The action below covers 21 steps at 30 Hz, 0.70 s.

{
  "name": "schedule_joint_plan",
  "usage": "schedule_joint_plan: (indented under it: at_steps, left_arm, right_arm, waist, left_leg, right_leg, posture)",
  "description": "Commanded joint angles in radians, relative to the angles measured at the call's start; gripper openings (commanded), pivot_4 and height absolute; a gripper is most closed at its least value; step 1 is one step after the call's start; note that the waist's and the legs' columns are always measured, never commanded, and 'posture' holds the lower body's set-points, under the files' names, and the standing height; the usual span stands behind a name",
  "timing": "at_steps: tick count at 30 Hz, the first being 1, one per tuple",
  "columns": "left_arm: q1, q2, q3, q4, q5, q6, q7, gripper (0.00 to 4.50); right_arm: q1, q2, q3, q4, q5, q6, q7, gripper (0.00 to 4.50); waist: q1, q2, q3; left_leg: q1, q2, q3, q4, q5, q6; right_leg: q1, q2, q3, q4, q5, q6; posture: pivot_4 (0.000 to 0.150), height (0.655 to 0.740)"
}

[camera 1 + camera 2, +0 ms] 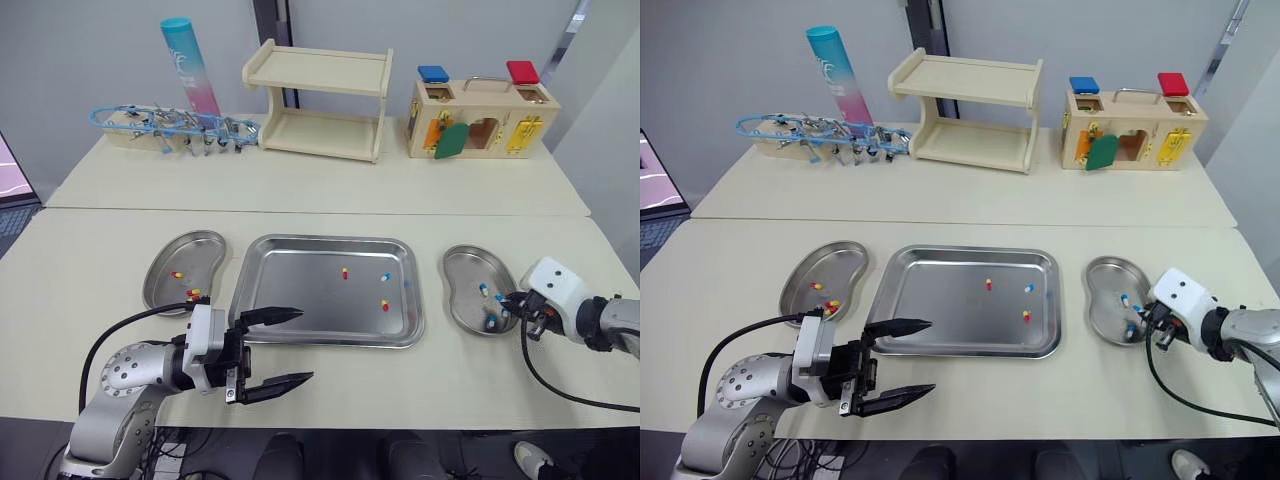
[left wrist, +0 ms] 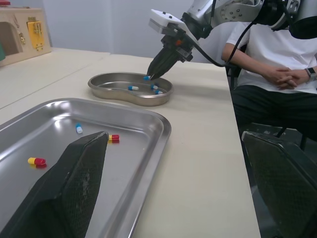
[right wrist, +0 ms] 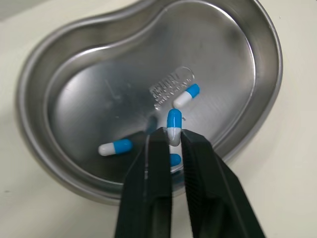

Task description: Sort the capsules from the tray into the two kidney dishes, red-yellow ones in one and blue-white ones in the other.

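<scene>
Now; right pincer [image 3: 173, 138] nips capsule [image 3: 174, 120] over dish [image 3: 99, 84]; left pincer [image 1: 305, 345] agape, tray rim [image 1: 340, 341]

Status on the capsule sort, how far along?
Done: red-yellow capsules lie in the left dish, blue-white ones in the right dish. In hand: right gripper pinches a blue-white capsule over that dish. To do: three capsules in the tray, two red-yellow, one blue-white; left gripper open.

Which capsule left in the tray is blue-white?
The blue-white capsule on the tray's right side, farther from the robot; the other two capsules are red-yellow.
</scene>
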Motion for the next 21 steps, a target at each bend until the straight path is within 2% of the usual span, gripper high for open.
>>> schedule_joint_plan:
  at_steps: [1, 6, 9, 13, 16, 21]
  left_arm:
    - [-0.003, -0.008, 0.005, -0.033, -0.009, -0.01, 0.017, 4.5]
    - [0.012, -0.018, 0.053, -0.038, -0.014, 0.015, 0.11, 4.5]
    - [0.037, 0.001, 0.12, -0.029, 0.04, 0.064, 0.242, 4.5]
    - [0.109, 0.059, 0.255, 0.008, 0.077, 0.136, 0.344, 4.5]
    - [0.165, 0.064, 0.402, 0.06, 0.036, 0.152, 0.37, 4.5]
    - [0.264, 0.093, 0.605, 0.211, 0.059, 0.141, 0.374, 4.5]
  right_arm:
    - [-0.028, 0.012, -0.035, 0.013, 0.006, -0.046, -0.013, 1.81]
    - [0.018, 0.018, -0.07, 0.022, 0.026, -0.179, 0.028, 3.4]
    - [0.068, 0.058, -0.122, 0.0, 0.073, -0.29, 0.056, 4.42]
    - [0.207, 0.11, -0.211, -0.027, 0.116, -0.504, 0.138, 4.42]
    - [0.306, 0.137, -0.268, -0.017, 0.151, -0.578, 0.18, 4.42]
    - [0.384, 0.15, -0.335, 0.086, 0.155, -0.672, 0.205, 4.42]
  waist:
    - [0.0, 0.0, 0.0]
    - [0.006, 0.0, 0.0]
    - [0.006, 0.0, 0.0]
    - [0.006, 0.0, 0.0]
    - [0.006, 0.0, 0.0]
    - [0.003, -0.001, 0.0]
  left_leg:
    - [0.0, 0.0, 0.0, 0.0, 0.0, 0.0]
    - [0.0, 0.0, 0.0, 0.0, 0.0, 0.0]
    - [0.0, 0.0, 0.0, 0.0, 0.0, 0.0]
    - [0.0, 0.0, -0.001, 0.0, 0.0, 0.0]
    - [0.0, 0.0, 0.0, 0.0, 0.0, 0.0]
    - [0.002, 0.0, 0.0, -0.001, 0.0, 0.0]
  right_leg:
    - [0.0, 0.0, 0.0, 0.0, 0.0, 0.0]
    - [0.0, 0.0, 0.0, 0.0, 0.0, 0.0]
    - [0.0, 0.0, 0.0, 0.0, 0.0, 0.0]
    - [0.0, 0.0, 0.0, 0.0, 0.0, 0.0]
    - [0.001, 0.0, -0.001, 0.0, 0.0, 0.0]
    - [0.001, 0.0, 0.0, 0.0, 0.0, 0.0]
  posture:
    - [0.15, 0.74]
    - [0.15, 0.74]
    - [0.15, 0.74]
    - [0.15, 0.74]
    - [0.15, 0.74]
    - [0.15, 0.74]
